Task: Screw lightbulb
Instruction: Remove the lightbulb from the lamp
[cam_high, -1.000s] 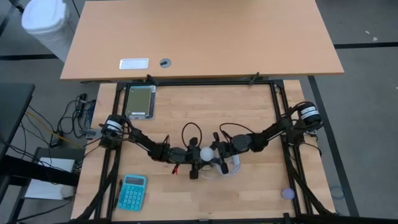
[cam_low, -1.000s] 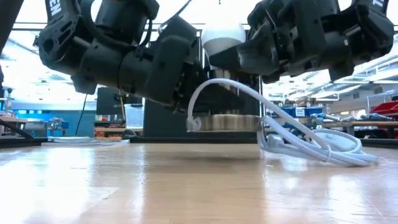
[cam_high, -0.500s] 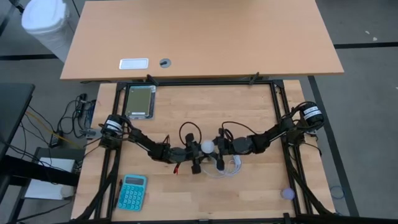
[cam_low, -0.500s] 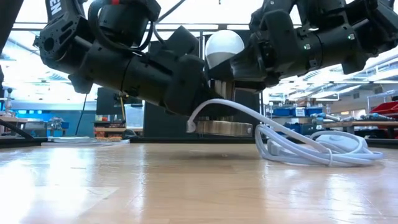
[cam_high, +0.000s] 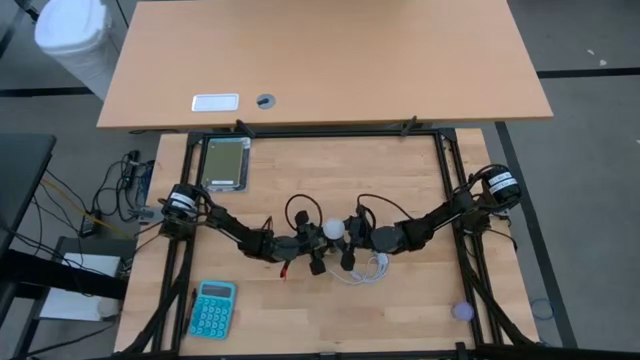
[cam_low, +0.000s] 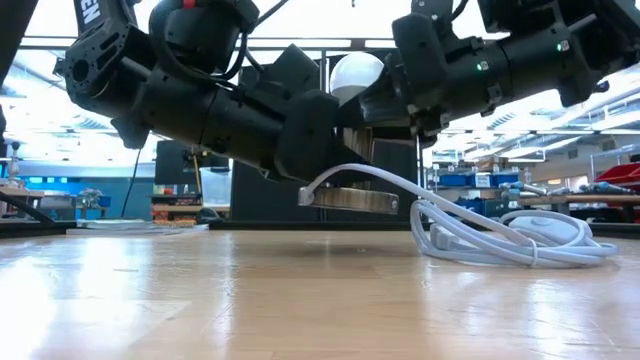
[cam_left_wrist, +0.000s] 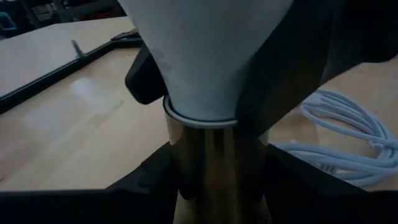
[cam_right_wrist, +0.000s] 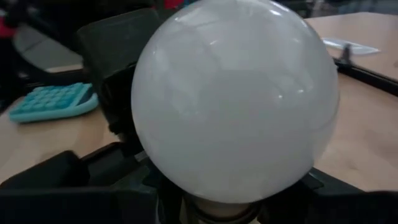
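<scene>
Wooden table fills our downward view, and we take the lightbulb near its middle as our landmark. Beside the bulb on one side is the left gripper, pinching the brass socket under the bulb; on the other, the right gripper pinches the globe. White cord coils just beside. Well apart lies a teal calculator.

The bulb is frosted white, smooth, with a soft sheen; below its neck sits a polished brass-coloured metal collar. The table is pale wood, varnished and reflective. The cord looks like smooth white plastic. The calculator is teal plastic. Both arms are matt black.
</scene>
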